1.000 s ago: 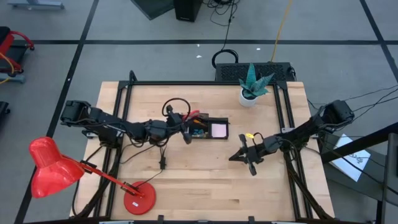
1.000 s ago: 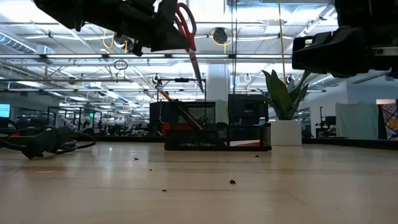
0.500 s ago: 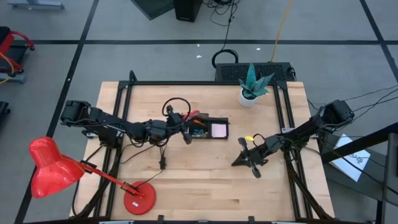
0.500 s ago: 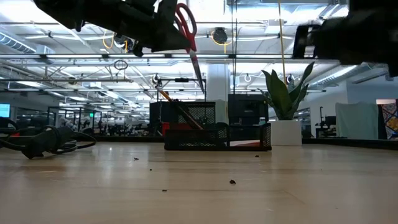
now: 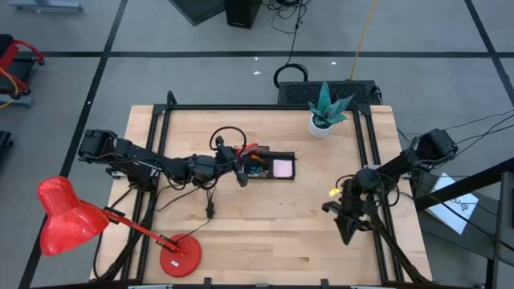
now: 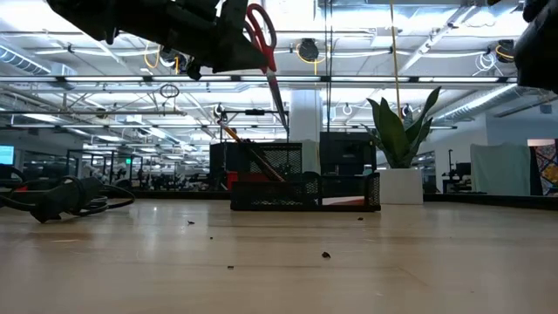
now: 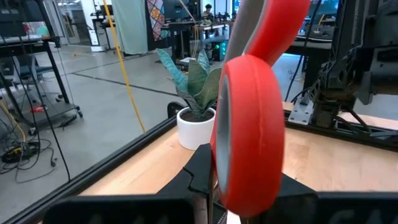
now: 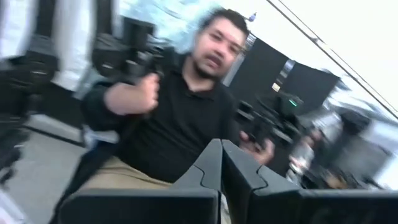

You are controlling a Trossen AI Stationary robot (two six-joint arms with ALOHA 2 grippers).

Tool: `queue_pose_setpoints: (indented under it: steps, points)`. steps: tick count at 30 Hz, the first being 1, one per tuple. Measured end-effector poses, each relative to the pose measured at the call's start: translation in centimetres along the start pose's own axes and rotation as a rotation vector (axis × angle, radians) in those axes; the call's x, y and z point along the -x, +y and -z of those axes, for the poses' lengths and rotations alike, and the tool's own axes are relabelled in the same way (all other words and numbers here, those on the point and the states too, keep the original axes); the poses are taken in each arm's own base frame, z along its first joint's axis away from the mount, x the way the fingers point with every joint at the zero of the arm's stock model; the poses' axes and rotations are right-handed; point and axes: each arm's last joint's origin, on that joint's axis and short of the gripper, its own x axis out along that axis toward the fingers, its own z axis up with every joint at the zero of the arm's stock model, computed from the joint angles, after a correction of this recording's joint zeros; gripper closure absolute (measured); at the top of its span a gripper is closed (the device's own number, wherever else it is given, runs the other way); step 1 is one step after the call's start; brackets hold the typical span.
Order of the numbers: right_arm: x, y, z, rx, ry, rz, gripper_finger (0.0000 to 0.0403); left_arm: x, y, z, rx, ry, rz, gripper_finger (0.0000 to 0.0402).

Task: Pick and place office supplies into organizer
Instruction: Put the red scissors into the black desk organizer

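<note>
Step in hand, as I judge it: scissors going into the organizer. Left gripper point(image 5: 238, 163) hangs just left of the organizer point(image 5: 271, 167), fingers pinched on the red-handled scissors point(image 6: 264, 54). Low view shows the scissors held above the table, blades pointing down toward the taller left compartment, tip just over its rim. An orange pencil point(image 6: 249, 154) leans in that same compartment; the pink sticky-note pad point(image 5: 282, 168) lies in the lower, right one.

Next move likely calls for lowering the blades straight into the tall compartment, then spreading the fingers. The leaning pencil sits in the entry path and could be knocked or block the tip.

Right gripper point(image 5: 348, 221) is well apart, near the table's right edge, fingers pressed together on nothing visible; a small yellow piece point(image 5: 332, 193) shows by that arm.

Around: white plant pot point(image 5: 320, 126) far right, red desk lamp point(image 5: 68, 214) near left, black cable point(image 6: 61, 196) at left. Right wrist view shows a person point(image 8: 174, 118) beyond the table
</note>
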Motion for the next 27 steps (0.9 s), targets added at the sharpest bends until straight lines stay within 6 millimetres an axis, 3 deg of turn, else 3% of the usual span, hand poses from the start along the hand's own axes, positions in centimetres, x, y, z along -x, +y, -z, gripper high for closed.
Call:
queue_pose_setpoints:
  steps: [6,27]
  points:
    - [-0.16,0.42,-0.41,0.033,-0.056,-0.117,0.0403,-0.02,0.03,0.04,-0.015,0.004,-0.001,0.0362]
    - [-0.16,0.45,-0.34,0.026,-0.052,-0.123,0.0403,-0.05,0.07,0.1,-0.033,0.01,-0.002,0.0362]
